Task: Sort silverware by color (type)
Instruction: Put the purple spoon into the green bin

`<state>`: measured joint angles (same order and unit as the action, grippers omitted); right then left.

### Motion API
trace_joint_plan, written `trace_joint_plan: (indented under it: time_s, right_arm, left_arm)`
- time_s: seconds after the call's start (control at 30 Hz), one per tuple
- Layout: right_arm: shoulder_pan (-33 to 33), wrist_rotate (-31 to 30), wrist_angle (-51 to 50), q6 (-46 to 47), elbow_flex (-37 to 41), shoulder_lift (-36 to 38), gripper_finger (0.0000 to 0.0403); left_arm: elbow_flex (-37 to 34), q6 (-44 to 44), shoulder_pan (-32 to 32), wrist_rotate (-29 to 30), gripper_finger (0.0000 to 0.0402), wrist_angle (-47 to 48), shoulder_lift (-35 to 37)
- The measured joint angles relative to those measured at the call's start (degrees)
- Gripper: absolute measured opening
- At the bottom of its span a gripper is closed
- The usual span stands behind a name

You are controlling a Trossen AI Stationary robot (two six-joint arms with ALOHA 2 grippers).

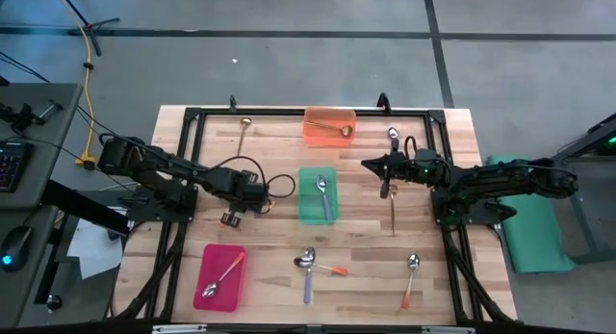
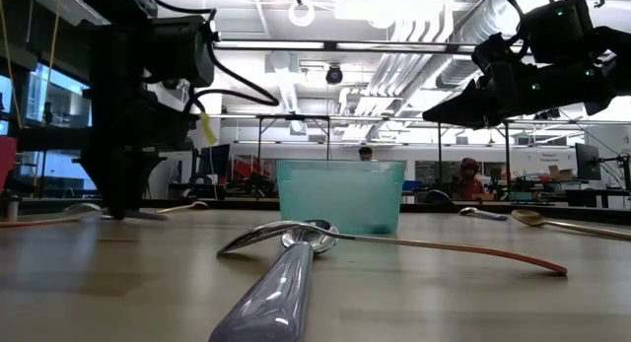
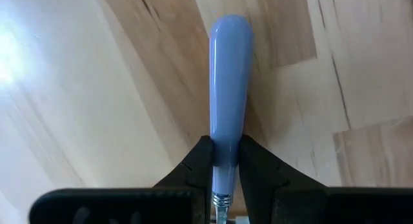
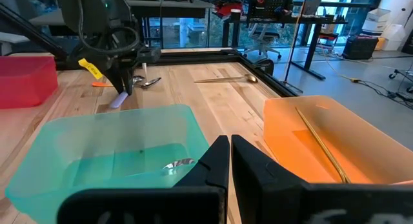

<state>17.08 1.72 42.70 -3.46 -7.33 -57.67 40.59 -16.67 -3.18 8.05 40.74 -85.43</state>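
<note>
A purple-blue spoon lies on the wood left of the green tray, and my left gripper is shut on it, pointing down. The green tray holds one purple-blue spoon. In the orange tray lies a gold spoon, and in the red tray an orange-handled spoon. My right gripper hangs shut and level, right of the green tray and above the table. Its fingers hold nothing. My left gripper pinches the spoon's purple-blue handle at its narrow end, just above the metal neck, between its two fingers. The fingers come from above and lie across the handle. The handle's thick free end looks to rest on the wood.
Loose spoons lie about. A gold one is at the far left and a silver-bowled one at the far right. Another gold one lies under my right arm. A purple-blue one and two orange-handled ones lie near the front edge.
</note>
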Motion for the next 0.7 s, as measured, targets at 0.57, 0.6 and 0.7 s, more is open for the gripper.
trace_joint_plan:
  time_s: [0.57,0.6,0.7]
  right_arm:
    - [0.00,0.00,0.00,0.02,-0.02,0.00,0.0000]
    - [0.00,0.00,0.00,0.02,-0.02,0.00,0.0000]
    - [0.00,0.00,-0.02,0.02,-0.04,0.00,0.0000]
  left_arm:
    - [10.05,1.52,0.02,0.83,0.0039,2.41,0.18]
    - [10.82,1.78,0.02,0.81,0.0039,1.74,0.19]
    - [12.83,2.42,0.02,0.27,0.0039,-1.20,0.20]
